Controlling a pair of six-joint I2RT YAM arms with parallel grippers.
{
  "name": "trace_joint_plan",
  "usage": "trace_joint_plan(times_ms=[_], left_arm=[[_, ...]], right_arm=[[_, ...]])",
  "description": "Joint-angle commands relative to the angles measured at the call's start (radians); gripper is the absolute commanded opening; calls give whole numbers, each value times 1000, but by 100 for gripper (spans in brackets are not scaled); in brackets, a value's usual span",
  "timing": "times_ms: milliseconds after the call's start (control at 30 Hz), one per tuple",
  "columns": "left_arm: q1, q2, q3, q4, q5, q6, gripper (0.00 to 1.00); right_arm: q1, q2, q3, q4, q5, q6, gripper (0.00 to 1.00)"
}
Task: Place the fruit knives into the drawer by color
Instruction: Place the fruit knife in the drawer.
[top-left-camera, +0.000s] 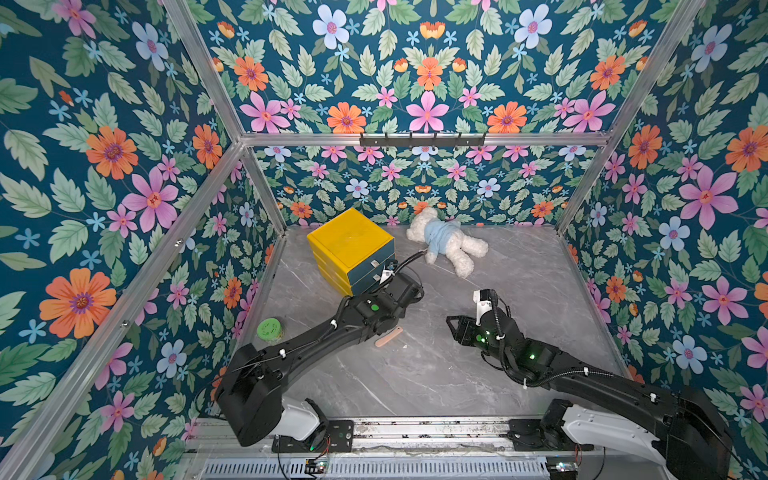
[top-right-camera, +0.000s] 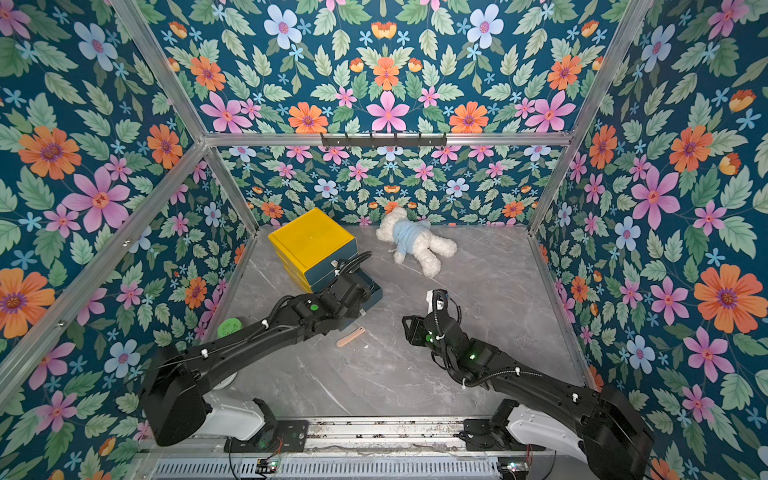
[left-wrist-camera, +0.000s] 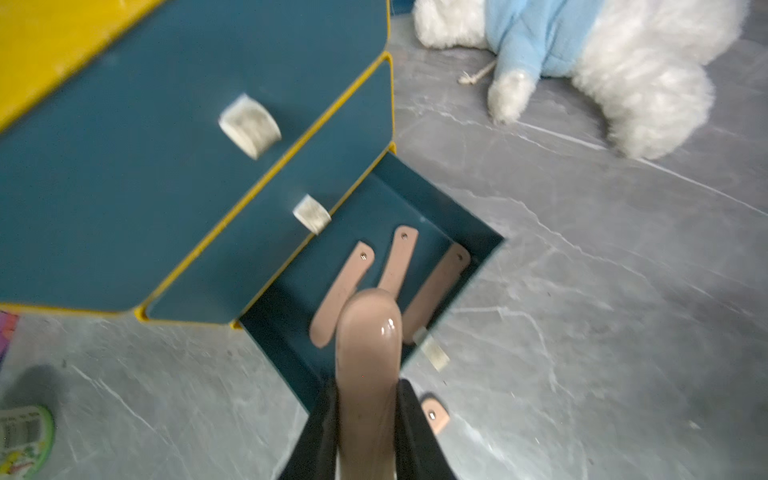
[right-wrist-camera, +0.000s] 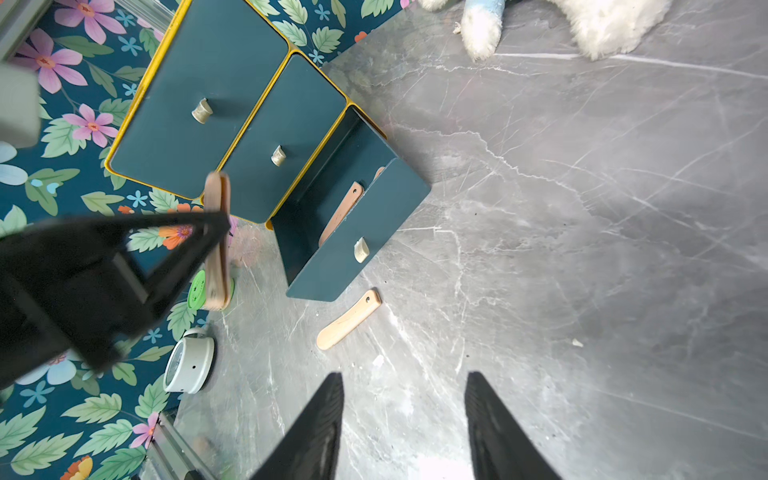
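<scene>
Three pink knives (left-wrist-camera: 401, 257) lie in the open bottom drawer (left-wrist-camera: 478, 237).
My left tool (left-wrist-camera: 368, 401) pinches a fourth knife (left-wrist-camera: 368, 340) over it; my right tool (right-wrist-camera: 405, 386) is spread; a fifth knife (right-wrist-camera: 348, 320) lies on the counter (right-wrist-camera: 582, 208) nearby.

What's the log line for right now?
left hand: grips pink knife over bottom drawer | right hand: open | spare knife: on table

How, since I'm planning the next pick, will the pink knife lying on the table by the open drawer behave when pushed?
The pink knife looks slim and rigid, so probably stiff and light. Lying flat on the smooth table, it would likely slide or spin rather than roll. Its low profile may make gripping fiddly.
</scene>
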Motion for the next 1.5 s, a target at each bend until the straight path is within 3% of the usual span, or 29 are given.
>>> trace_joint_plan(times_ms=[0,367,700,967,1200,1467], left_arm=[[17,67,50,61,-94,95,14],[107,298,128,123,-57,120,15],[112,303,105,153,33,112,54],[109,99,29,201,188,64,72],[70,-176,-152,266,305,-15,89],[44,-489,-431,279,319,-143,97]], right_arm=[[0,-9,-4,13,15,20,50],[0,-15,-36,47,-7,28,50],[0,9,-39,76,-33,28,52],[0,54,-21,104,-58,24,53],[7,185,22,187,-142,-3,50],[36,496,117,434,-246,17,27]])
